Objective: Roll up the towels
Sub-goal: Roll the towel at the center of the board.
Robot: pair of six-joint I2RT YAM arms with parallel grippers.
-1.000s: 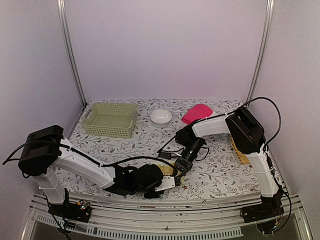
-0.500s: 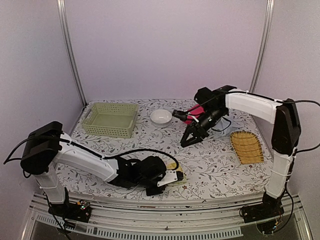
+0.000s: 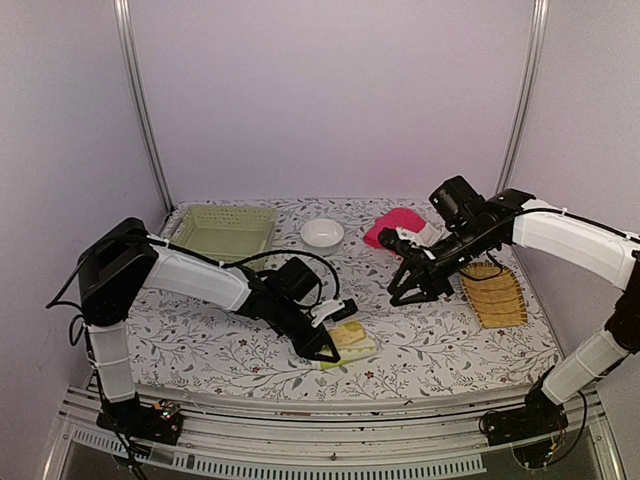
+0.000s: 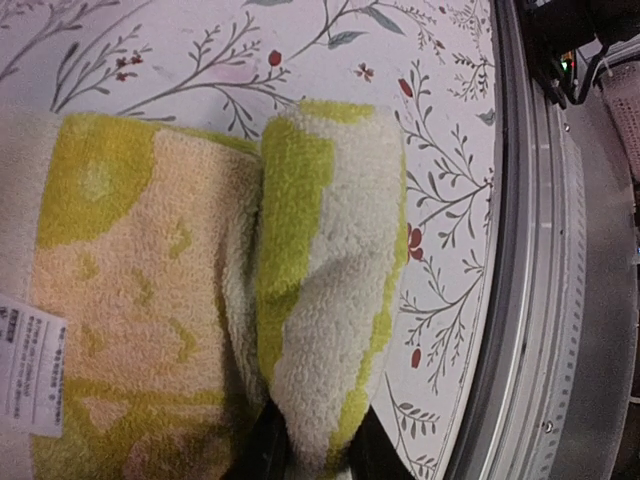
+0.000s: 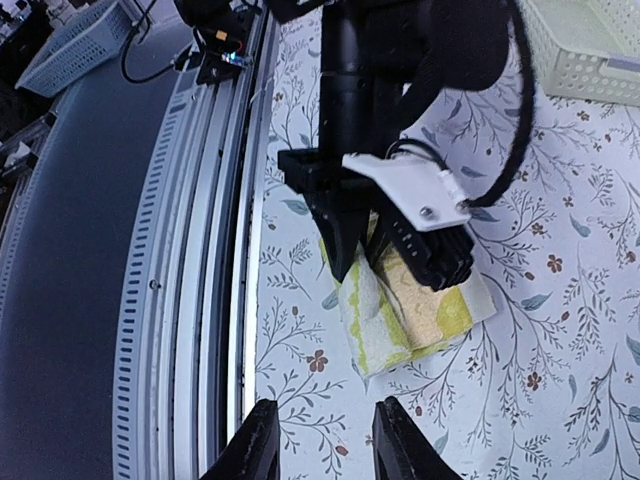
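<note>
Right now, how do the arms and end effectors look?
The left arm and right arm have white tubular links, black joints and black cables. The left end effector and right end effector are black, two-fingered; the left carries a white plate.

free: bare surface [image 3: 440, 350] front right, between yellow-green towel [image 3: 347, 340] and slatted tray [image 3: 495, 300] | blocked: left arm [image 3: 200, 280] reaches across front left; right claw [image 3: 408, 296] hangs beside tray; basket [image 3: 222, 237], bowl [image 3: 322, 233], pink towel [image 3: 395, 222] line the back edge

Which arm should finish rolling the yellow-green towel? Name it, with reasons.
Left. The left hand grips the yellow-green towel at its roll; the right hand hangs open by the woven tray.
</note>
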